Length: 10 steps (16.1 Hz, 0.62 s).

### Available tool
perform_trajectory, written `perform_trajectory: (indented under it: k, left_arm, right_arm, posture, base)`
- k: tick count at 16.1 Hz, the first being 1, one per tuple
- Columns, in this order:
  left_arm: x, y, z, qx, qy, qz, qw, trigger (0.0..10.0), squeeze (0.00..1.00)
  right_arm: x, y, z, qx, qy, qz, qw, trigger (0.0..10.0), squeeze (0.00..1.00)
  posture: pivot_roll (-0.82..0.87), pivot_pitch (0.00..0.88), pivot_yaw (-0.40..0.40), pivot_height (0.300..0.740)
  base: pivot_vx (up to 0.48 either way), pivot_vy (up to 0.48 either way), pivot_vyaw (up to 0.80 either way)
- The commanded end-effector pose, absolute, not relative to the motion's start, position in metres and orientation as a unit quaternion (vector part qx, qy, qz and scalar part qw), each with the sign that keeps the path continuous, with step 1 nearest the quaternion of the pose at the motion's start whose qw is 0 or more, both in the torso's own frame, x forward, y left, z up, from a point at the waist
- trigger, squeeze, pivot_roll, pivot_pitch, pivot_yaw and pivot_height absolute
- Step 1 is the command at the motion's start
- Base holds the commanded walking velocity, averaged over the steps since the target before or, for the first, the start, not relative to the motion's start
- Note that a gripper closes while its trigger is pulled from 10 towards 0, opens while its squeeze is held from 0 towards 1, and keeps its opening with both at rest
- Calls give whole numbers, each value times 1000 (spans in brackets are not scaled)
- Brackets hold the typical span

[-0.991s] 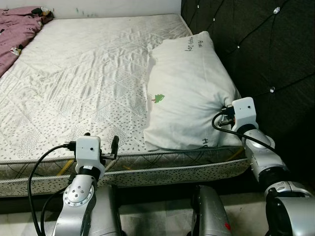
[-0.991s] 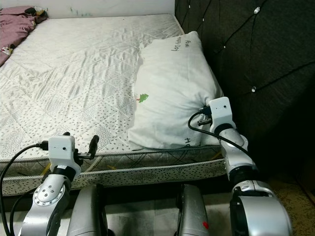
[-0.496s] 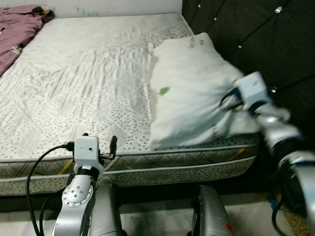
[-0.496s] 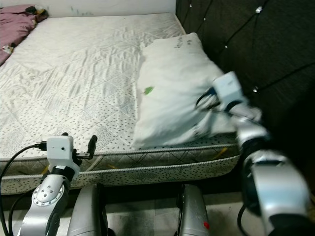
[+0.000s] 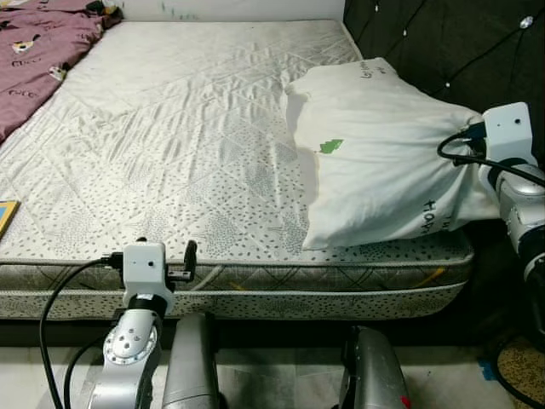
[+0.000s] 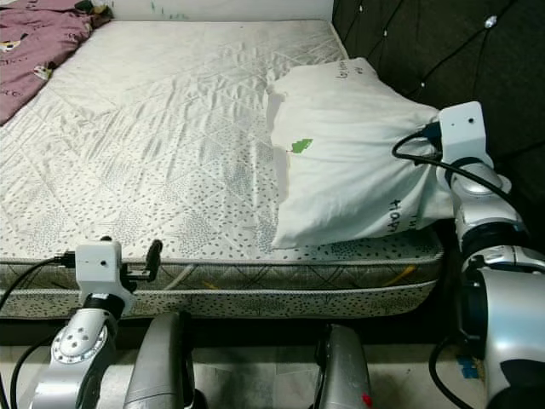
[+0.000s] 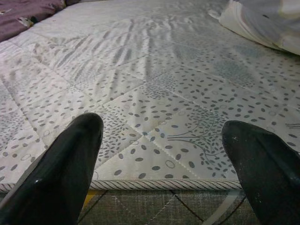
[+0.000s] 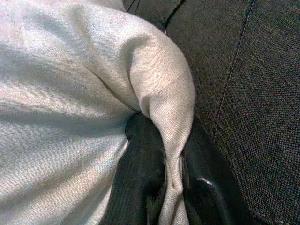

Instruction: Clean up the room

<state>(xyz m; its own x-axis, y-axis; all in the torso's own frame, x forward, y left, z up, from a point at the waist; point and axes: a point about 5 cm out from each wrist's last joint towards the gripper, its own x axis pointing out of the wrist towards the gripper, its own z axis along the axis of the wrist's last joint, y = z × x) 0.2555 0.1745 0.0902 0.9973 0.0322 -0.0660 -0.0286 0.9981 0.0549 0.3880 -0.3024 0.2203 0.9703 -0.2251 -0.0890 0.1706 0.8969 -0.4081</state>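
White quilted mattress (image 5: 179, 136) with a dotted leaf print fills the head views, a dark tufted headboard (image 5: 443, 43) along its right and a purple blanket (image 5: 38, 51) at the far left corner. One white pillow (image 5: 383, 162) lies against the headboard, long axis running from the near edge toward the far end. The right tool (image 5: 464, 145) is at its near right corner; the left tool (image 5: 189, 256) hovers at the mattress's front edge.

Left wrist view: two black fingers (image 7: 61, 173) spread wide, nothing between them, mattress seam just beyond.

Right wrist view: fingers (image 8: 140, 183) pinching a fold of pillow fabric (image 8: 164, 108), headboard cloth (image 8: 243, 84) beside.
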Motion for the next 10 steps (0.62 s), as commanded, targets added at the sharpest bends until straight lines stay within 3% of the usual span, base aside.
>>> perform_trajectory:
  k: [1,6,10]
  left_arm:
    - [256,173,94,28,27,14,999,10000,0]
    - [254,172,92,28,34,9,999,10000,0]
    - [256,172,92,29,34,4,999,10000,0]
  right_arm:
    - [386,-313,237,-208,42,-122,970,10000,0]
    - [385,-272,171,-194,90,-36,976,10000,0]
    - [381,-260,151,-156,95,-29,983,10000,0]
  posture:
    - [95,34,-12,512]
    - [99,43,2,512]
    - [93,46,10,512]
  base:
    - [0,0,0]
    - [0,0,0]
    - [0,0,0]
